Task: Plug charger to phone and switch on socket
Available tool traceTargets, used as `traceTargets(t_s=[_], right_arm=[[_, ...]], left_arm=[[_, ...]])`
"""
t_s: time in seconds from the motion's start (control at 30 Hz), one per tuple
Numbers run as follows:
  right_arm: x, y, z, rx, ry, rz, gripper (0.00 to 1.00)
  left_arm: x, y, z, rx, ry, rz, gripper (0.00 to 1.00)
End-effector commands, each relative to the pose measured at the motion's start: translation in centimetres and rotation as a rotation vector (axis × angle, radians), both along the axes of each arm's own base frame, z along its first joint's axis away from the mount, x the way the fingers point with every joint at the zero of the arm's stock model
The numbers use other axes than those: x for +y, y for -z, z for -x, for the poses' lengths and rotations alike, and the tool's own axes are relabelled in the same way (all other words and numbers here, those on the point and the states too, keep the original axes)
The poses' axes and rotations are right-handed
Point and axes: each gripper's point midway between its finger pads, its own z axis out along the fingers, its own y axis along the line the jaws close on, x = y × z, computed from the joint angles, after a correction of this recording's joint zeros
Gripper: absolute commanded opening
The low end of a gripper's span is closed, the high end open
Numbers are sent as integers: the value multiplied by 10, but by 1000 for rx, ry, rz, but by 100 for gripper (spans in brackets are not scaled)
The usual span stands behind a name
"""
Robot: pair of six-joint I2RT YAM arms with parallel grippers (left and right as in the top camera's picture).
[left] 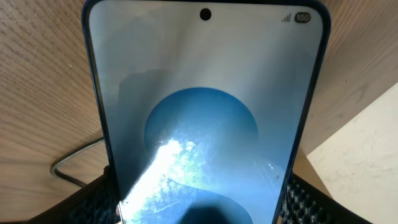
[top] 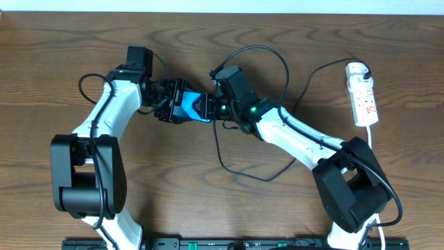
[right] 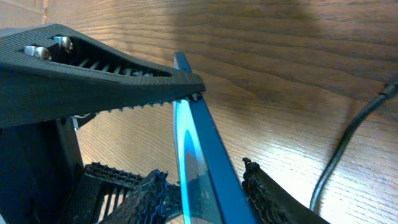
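Phone [top: 186, 107] pinched by edges in left jaws; right jaws straddle its far end, contact unclear.

Mid-table, phone [top: 189, 107] between left claw [top: 175, 105] and right claw [top: 207, 107]; socket [top: 362, 94] far right.

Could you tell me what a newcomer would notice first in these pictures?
The bright blue phone draws the eye first, held at the centre in the left jaws, with the right gripper close against it. Next come the white socket at the far right and the charger looping over the table.
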Motion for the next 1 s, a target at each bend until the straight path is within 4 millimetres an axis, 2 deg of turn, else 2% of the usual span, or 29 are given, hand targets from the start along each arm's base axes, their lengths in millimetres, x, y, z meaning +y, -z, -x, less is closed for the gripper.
traceTargets(t_s=[0.0, 0.13, 0.67, 0.8, 0.97], right_arm=[[8, 4, -2, -1, -14, -9, 38], [9, 3, -4, -9, -13, -14, 36], [10, -4, -10, -8, 17, -54, 1], [8, -9, -16, -3, 28, -86, 1], [-3, -10, -25, 45, 81, -118, 1]], left_arm=[[-5, -17, 2, -24, 6, 43, 60], [-7, -17, 3, -20, 8, 51, 61], [-8, -19, 3, -20, 12, 64, 61], [-8, -19, 3, -20, 12, 65, 60], [-9, -19, 3, -21, 13, 67, 61]])
